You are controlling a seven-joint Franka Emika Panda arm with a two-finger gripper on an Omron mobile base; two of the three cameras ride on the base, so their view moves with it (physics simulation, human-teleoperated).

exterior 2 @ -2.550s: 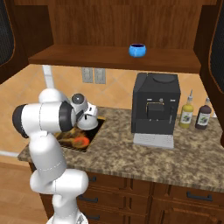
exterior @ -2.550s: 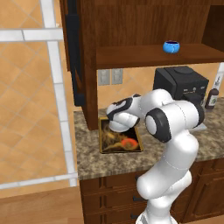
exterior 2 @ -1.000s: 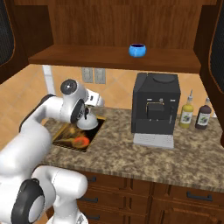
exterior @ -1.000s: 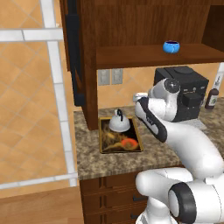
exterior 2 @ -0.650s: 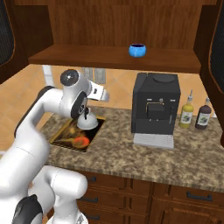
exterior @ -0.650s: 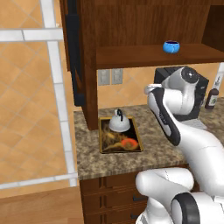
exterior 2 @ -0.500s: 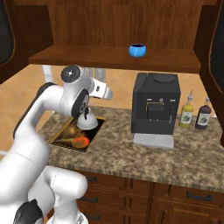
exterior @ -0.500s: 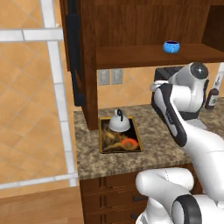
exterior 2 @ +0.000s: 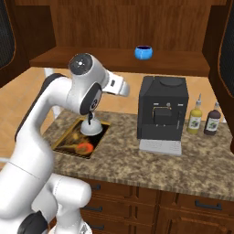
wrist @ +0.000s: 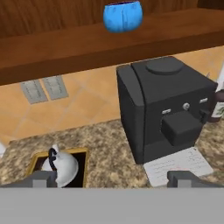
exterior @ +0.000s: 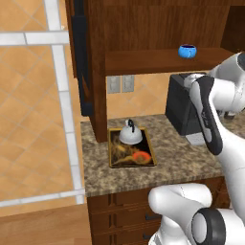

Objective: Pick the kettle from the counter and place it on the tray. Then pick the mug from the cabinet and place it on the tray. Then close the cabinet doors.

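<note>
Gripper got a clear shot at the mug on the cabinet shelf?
Probably yes. The mug stands alone at the front of the open shelf, nothing beside it. The gripper is open; the coffee machine sits lower, out of the path.

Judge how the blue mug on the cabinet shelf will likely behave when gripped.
The mug looks rigid and small, so probably light. Its rounded, bulging sides may slip between flat fingers. Squat shape suggests it is unlikely to tip if nudged.

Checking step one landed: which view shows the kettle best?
Left base view: the kettle sits in full on the tray, handle and all, unobstructed. In the right base view the arm covers its top. The hand view catches it low at the bottom edge, partly cut off.
</note>
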